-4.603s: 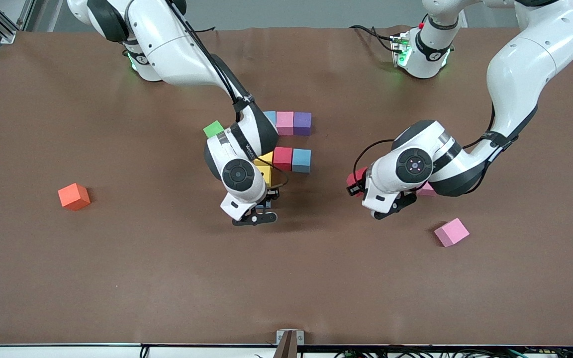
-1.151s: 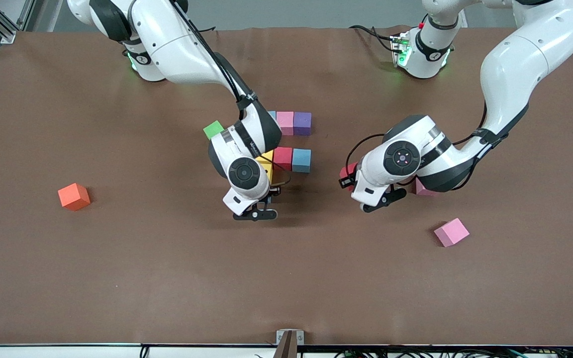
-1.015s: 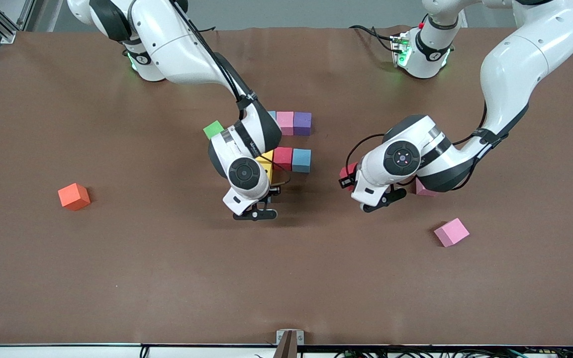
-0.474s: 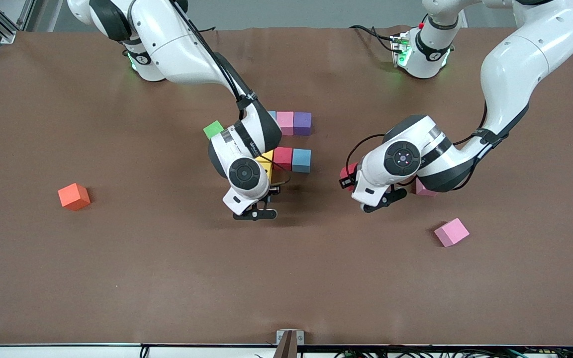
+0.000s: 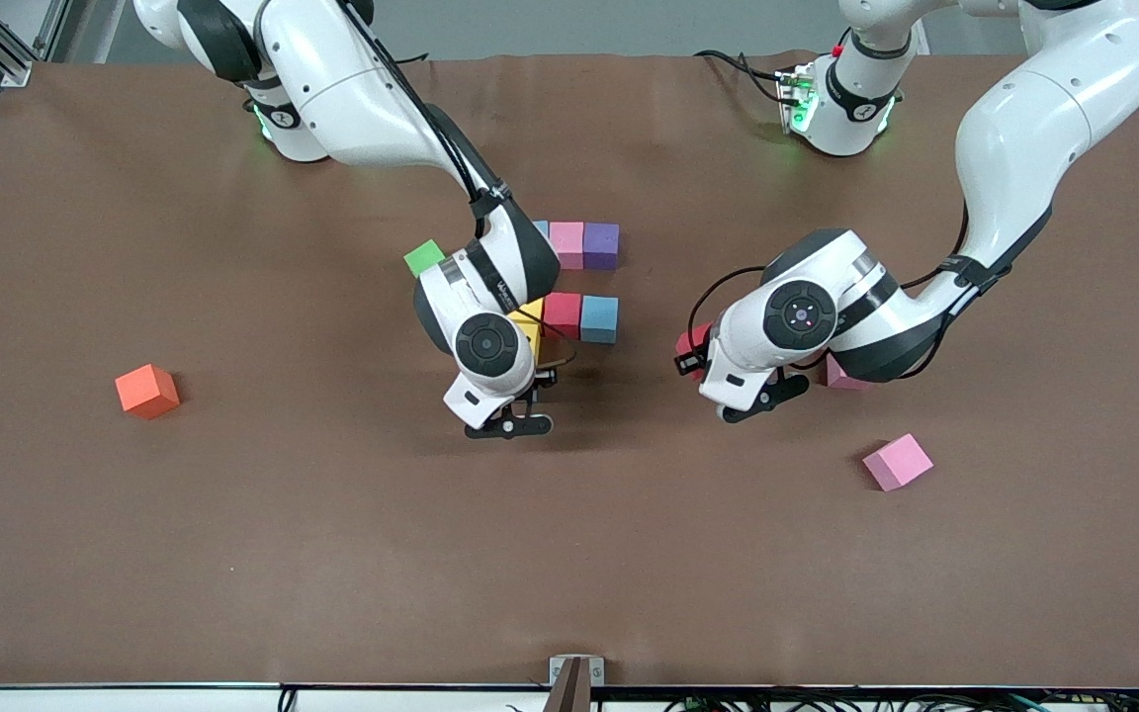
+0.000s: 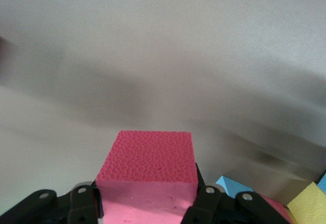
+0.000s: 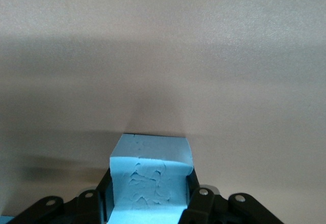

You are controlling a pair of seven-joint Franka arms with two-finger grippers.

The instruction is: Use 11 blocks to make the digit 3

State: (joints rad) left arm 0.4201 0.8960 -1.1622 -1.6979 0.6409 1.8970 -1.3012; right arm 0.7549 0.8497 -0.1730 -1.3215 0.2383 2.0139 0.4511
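Two cubes were gripped: my right end effector (image 5: 527, 394) clenched a light blue cube (image 7: 150, 175) over the bench (image 5: 233, 554) beside the yellow cubes (image 5: 528, 326), presumably for the unfinished 3 (image 5: 569, 282); my left end effector (image 5: 703, 358) clasped a red cube (image 6: 148, 175) squarely. Cubes have no long axis.

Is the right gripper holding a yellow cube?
No, in the right wrist view the right gripper is closed on a light blue cube, not a yellow one.
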